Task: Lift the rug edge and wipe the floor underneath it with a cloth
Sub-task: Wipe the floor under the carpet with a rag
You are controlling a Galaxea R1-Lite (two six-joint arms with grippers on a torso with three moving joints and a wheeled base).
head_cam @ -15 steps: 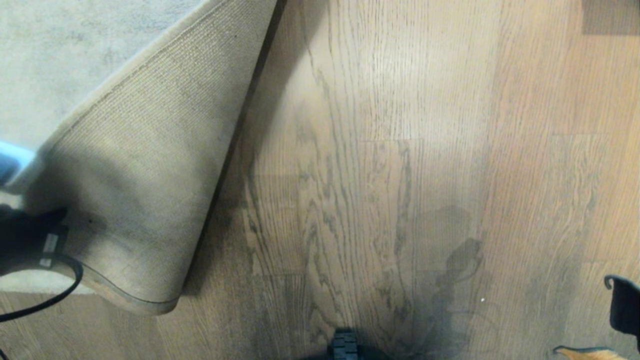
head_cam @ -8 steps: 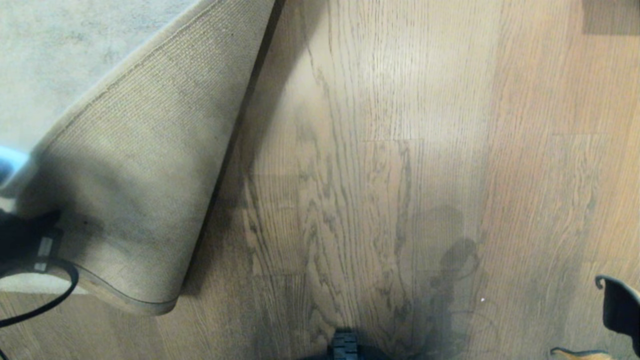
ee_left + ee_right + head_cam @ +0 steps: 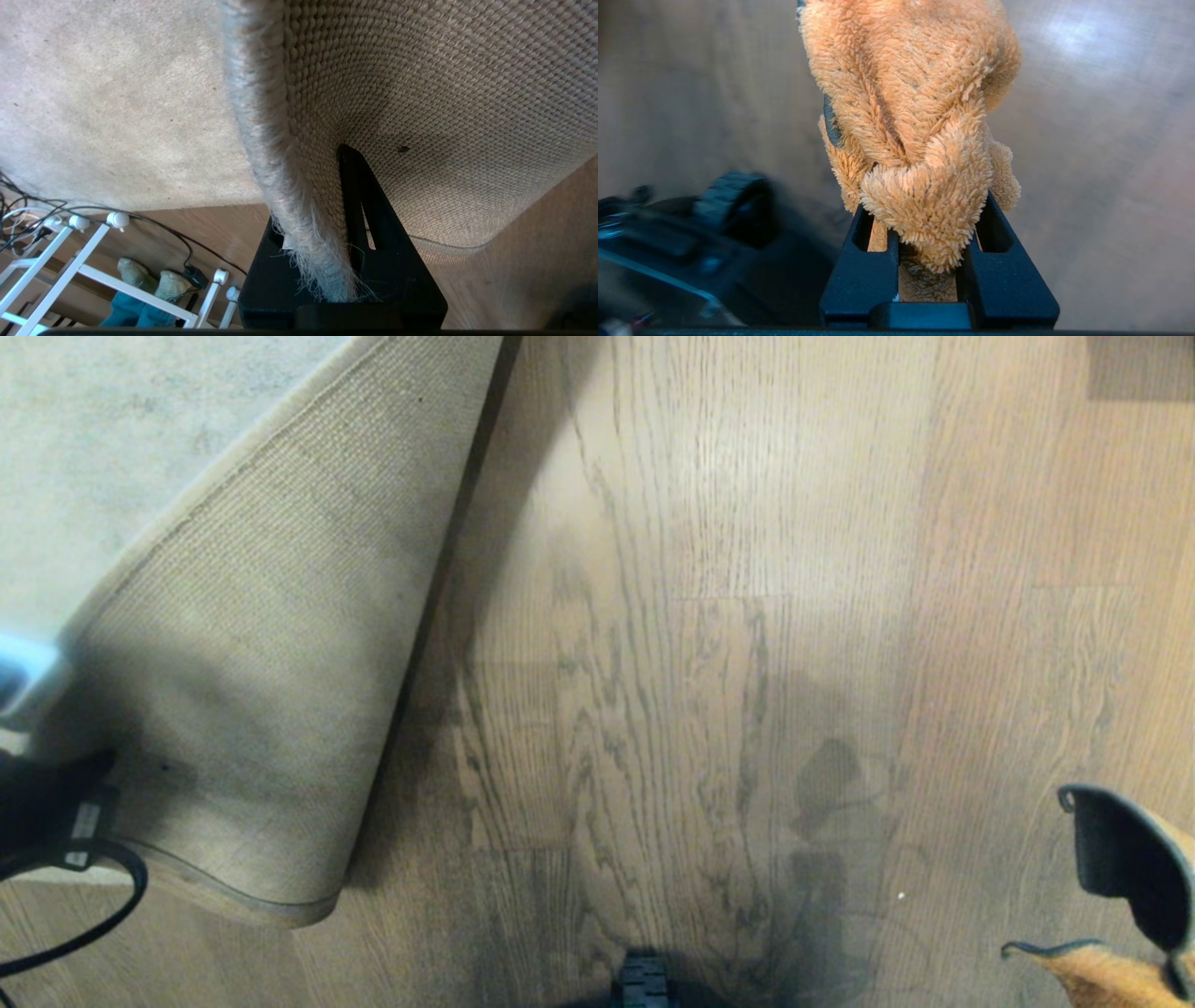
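The rug edge (image 3: 233, 887) is lifted and folded back at the left, its tan woven backing (image 3: 252, 644) facing up over the grey pile (image 3: 103, 429). My left gripper (image 3: 51, 793) is shut on that rug edge (image 3: 280, 140). One black finger (image 3: 357, 196) presses on the backing; the other is hidden behind the pile. Bare brown plank floor (image 3: 700, 616) lies exposed beside the fold. My right gripper (image 3: 927, 210) is shut on the fuzzy orange cloth (image 3: 915, 93), which shows low at the right edge of the head view (image 3: 1102, 975) with a dark fold (image 3: 1120, 859) above it.
My base wheel (image 3: 644, 980) sits at the bottom middle, and the base (image 3: 733, 205) lies beside the cloth. Past the rug's side stand a white rack (image 3: 93, 270), cables (image 3: 28, 210) and a person's socked feet (image 3: 149, 284).
The cloth in my right gripper has come further into the head view from the lower right corner, up and toward the middle. The left gripper and the lifted rug have hardly moved.
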